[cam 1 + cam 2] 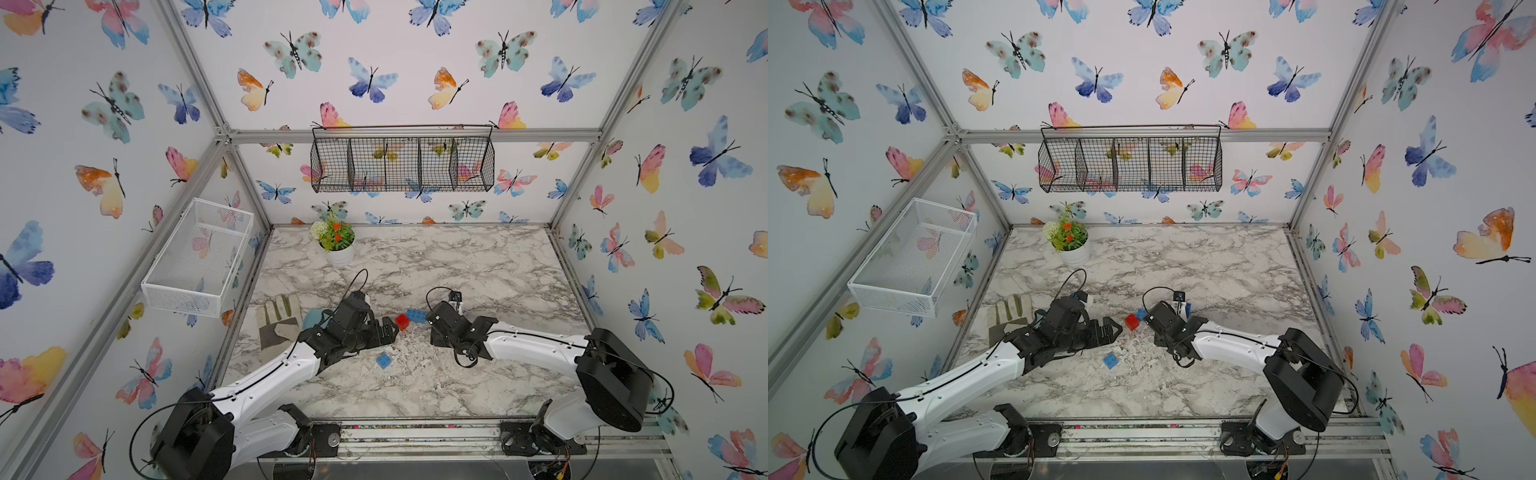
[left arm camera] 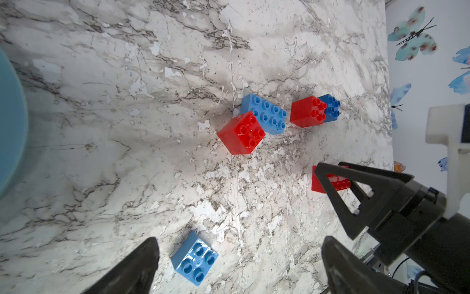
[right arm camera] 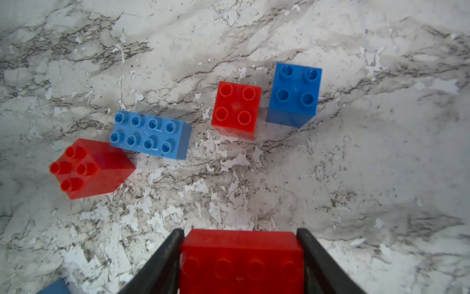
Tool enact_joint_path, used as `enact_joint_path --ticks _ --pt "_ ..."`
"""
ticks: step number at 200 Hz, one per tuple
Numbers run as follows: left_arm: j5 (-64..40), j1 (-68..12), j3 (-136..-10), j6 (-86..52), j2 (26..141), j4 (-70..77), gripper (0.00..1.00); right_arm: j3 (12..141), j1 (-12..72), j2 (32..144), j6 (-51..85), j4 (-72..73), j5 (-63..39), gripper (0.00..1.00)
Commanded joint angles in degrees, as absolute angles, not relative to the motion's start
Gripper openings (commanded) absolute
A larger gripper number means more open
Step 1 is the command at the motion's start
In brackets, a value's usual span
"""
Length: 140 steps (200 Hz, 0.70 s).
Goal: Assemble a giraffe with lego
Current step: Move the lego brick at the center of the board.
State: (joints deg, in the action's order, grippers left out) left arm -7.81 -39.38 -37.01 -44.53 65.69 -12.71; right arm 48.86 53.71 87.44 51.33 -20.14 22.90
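While my right claw (image 3: pixel 240 230) clamps the red oblong lego brick (image 3: pixel 241 257) at bottom centre, my left claw (image 2: pixel 240 240) gapes wide above the worktop (image 2: pixel 101 127), a blue square brick (image 2: pixel 194 258) loose at lower centre.

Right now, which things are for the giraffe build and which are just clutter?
Job: long red brick in right gripper; two square red bricks; long blue brick; two square blue bricks.
Clutter: glove; potted plant; hand mirror; white basket; black basket.
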Motion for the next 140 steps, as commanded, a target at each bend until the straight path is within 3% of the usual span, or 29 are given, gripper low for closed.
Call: enact_joint_path --ticks 1,50,84,140 --pt "-5.59 -40.54 -38.13 -49.04 67.58 -10.44 0.97 47.57 54.14 85.75 50.66 -21.36 23.86 0.55" --pt "-0.53 -43.18 -42.63 -58.63 77.02 -12.10 0.91 45.75 54.14 83.25 50.88 -21.36 24.44 0.55" --pt "8.01 -46.19 -51.78 -64.26 84.87 -21.52 0.85 44.70 54.10 82.29 51.22 -21.12 24.86 0.55" --pt "3.89 -45.07 -59.20 -67.45 92.73 -23.52 0.81 43.46 54.14 81.41 51.48 -20.39 24.87 0.56"
